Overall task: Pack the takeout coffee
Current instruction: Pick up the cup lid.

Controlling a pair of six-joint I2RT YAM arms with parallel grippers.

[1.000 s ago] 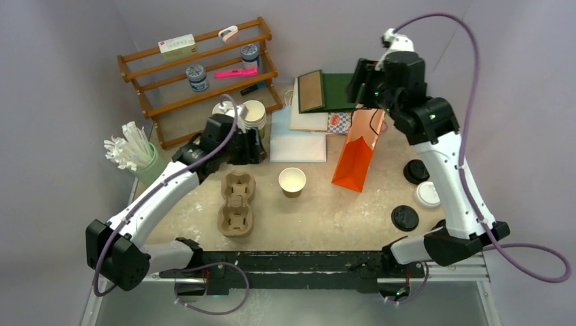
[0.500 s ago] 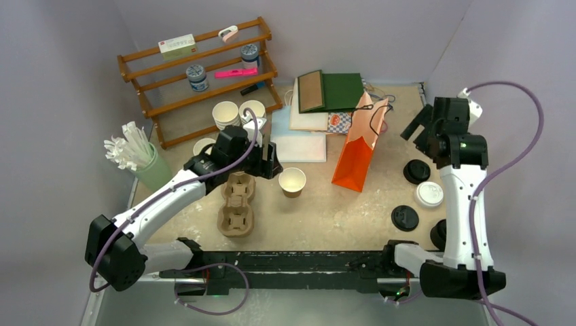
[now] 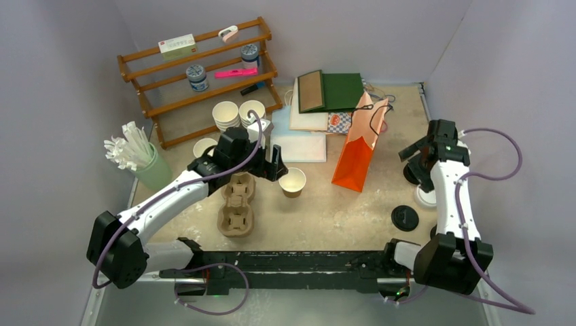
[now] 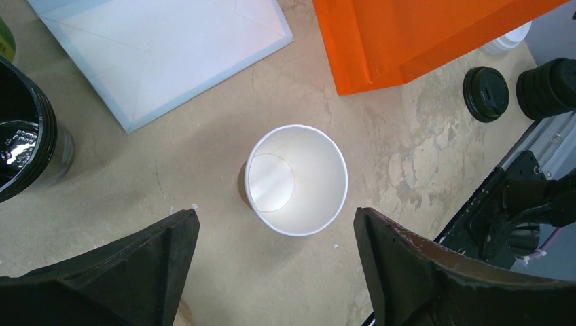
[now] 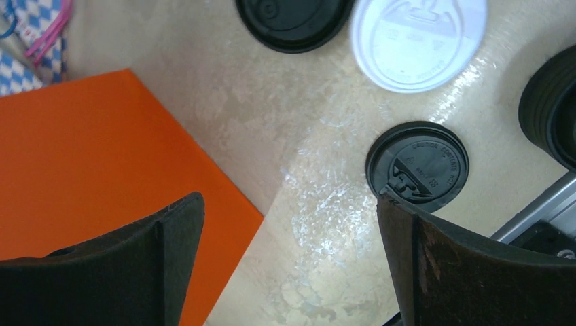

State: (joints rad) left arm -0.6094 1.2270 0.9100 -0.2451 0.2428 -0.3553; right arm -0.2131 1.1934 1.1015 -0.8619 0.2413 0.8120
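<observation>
My left claw (image 4: 275,227) is open with the paper cup (image 4: 297,178) centred just ahead, seemingly above its rim, so I should lower straight and close softly.

Your table (image 3: 326,221) holds a paper cup (image 3: 292,181) at centre, a pulp carrier (image 3: 236,204) toward its left edge, an orange bag (image 3: 356,153) and black lid (image 3: 405,217) rightward.
</observation>
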